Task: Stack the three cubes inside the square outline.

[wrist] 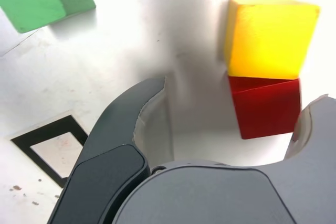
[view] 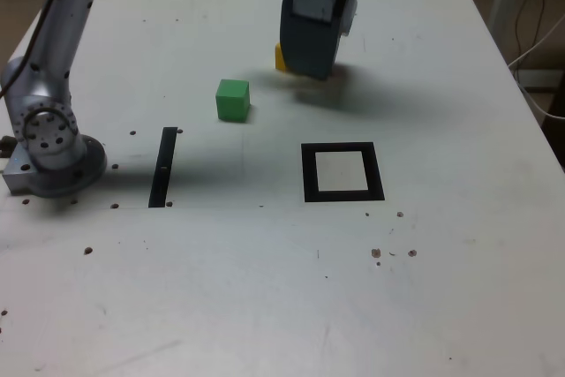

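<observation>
Near the right edge of the wrist view, the red cube (wrist: pixel 268 107) is lying between the open gripper's (wrist: pixel 228 116) fingers, closer to 1 finger than the other, and touching the yellow cube (wrist: pixel 273 38), so closing probably needs centring over red first.

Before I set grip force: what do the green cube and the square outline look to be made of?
Green cube: probably painted wood or plastic, with a smooth, low-gloss finish; its faces are evenly coloured with crisp edges and show no grain.
Square outline: looks like matte black tape, or perhaps paint; it lies flat in straight, even-width strips and casts no visible shadow.
</observation>
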Motion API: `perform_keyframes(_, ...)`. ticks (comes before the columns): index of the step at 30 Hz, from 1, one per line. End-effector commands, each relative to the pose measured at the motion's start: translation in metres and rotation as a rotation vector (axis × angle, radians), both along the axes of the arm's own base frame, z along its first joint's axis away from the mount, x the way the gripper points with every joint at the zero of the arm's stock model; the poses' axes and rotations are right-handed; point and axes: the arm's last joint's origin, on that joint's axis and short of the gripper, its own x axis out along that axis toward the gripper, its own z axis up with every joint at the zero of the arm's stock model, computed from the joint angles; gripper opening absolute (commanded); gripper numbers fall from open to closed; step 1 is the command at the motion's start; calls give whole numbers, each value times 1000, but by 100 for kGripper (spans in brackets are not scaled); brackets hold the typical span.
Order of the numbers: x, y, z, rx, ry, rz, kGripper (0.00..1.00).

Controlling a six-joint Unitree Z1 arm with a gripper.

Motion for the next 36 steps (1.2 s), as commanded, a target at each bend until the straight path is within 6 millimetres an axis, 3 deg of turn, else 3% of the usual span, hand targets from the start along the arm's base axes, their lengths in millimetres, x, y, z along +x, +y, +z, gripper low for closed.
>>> perform_keyframes(1,2,0,-2,-3,0,-3,82)
perform_keyframes(14,13,7,-14,40,-24,-5,82)
perform_keyframes(28,13,10,-21,71,-3,8,81)
perform_keyframes(36,13,11,-21,94,-1,19,62)
